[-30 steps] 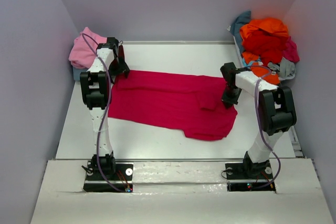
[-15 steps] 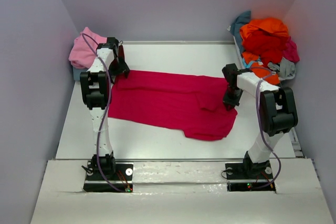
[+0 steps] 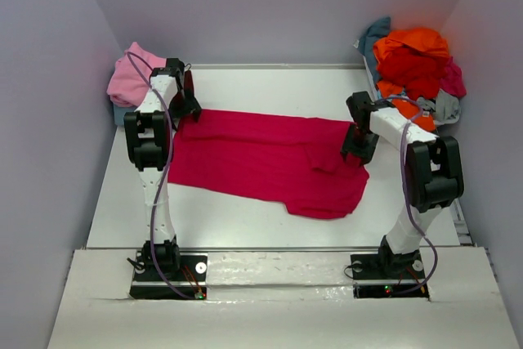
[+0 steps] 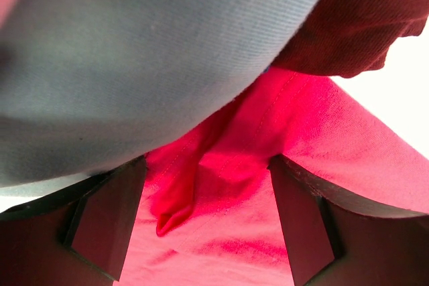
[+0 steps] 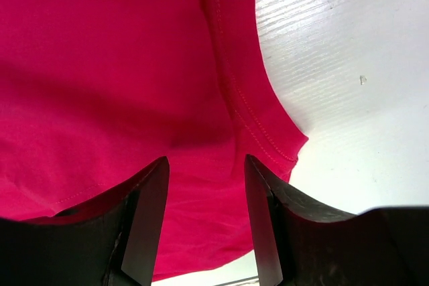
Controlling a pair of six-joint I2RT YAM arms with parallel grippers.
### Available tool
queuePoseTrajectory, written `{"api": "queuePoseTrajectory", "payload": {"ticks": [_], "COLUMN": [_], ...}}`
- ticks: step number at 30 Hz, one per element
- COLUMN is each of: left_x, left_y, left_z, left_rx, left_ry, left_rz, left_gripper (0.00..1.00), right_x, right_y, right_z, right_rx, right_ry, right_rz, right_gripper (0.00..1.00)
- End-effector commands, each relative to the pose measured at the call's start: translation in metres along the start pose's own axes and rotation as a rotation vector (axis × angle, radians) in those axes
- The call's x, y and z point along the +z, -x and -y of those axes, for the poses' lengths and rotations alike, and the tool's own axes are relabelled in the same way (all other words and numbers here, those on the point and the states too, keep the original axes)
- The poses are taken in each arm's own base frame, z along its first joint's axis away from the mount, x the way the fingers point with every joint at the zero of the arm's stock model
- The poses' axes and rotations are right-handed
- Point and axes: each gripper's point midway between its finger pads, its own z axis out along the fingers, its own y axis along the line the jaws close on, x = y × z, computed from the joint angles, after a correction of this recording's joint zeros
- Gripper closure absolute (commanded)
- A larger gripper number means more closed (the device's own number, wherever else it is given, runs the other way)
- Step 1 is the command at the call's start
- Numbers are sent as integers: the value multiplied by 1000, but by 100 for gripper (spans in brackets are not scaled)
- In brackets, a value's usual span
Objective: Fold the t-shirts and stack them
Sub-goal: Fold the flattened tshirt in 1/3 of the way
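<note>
Both released: left fingers [image 4: 107, 226], right fingers [image 5: 144, 226] | magenta-red t-shirt [image 3: 261, 161] soft knit, stitched hem [image 5: 258, 120]

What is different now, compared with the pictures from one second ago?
The right gripper opened, let go of the magenta-red t-shirt at its edge, and drew back slightly toward the far side. The left gripper, open at the other end of the cloth, did not move, and the cloth lies as before.

left pincer [image 4: 206, 189] and right pincer [image 5: 206, 182] both point downward, jaws standing apart.
</note>
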Motion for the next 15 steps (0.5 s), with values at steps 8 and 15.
{"api": "queuePoseTrajectory", "payload": {"ticks": [8, 15], "left_x": [-47, -68], "left_y": [24, 28], "left_z": [-18, -8], "left_rx": [6, 27], "left_ry": [103, 114], "left_rz": [144, 209], "left_gripper": [13, 13], "right_x": [-19, -20], "right_y": [26, 41], "right_z": [-20, -35], "right_rx": [-10, -31], "right_ry": [61, 77], "right_rz": [48, 63], "right_gripper": [45, 45]}}
